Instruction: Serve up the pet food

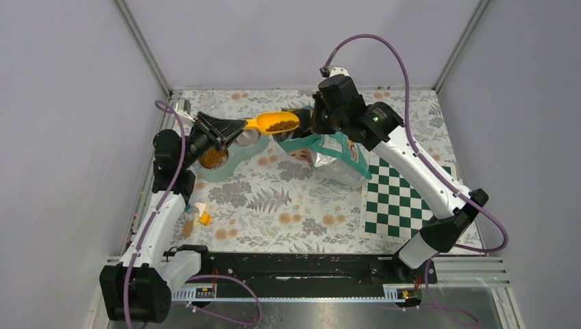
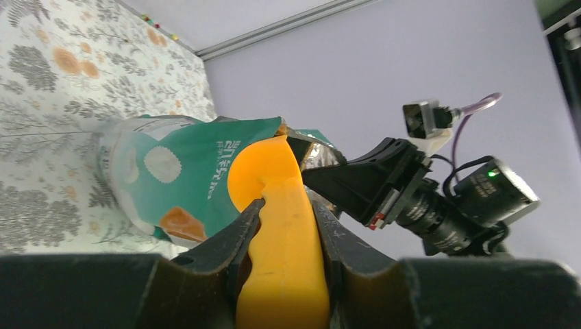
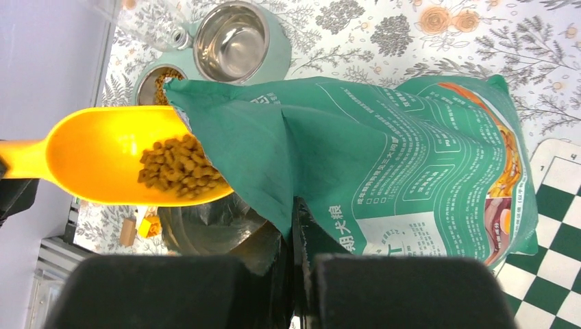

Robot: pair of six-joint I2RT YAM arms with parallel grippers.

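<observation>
- Our left fingers [image 2: 240, 229] clamp the scoop [image 1: 274, 124]; an early tilt spills kibble [image 3: 179, 168] (loose heap) short of the bowl [image 1: 212, 159].
- Our right fingers [image 3: 306, 236] pinch the bag [image 3: 411, 157]; slipping drops it.

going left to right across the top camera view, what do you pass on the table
bowl holding pet food → empty steel bowl → yellow scoop, loaded with more kibble → green food bag → checkerboard mat
</observation>
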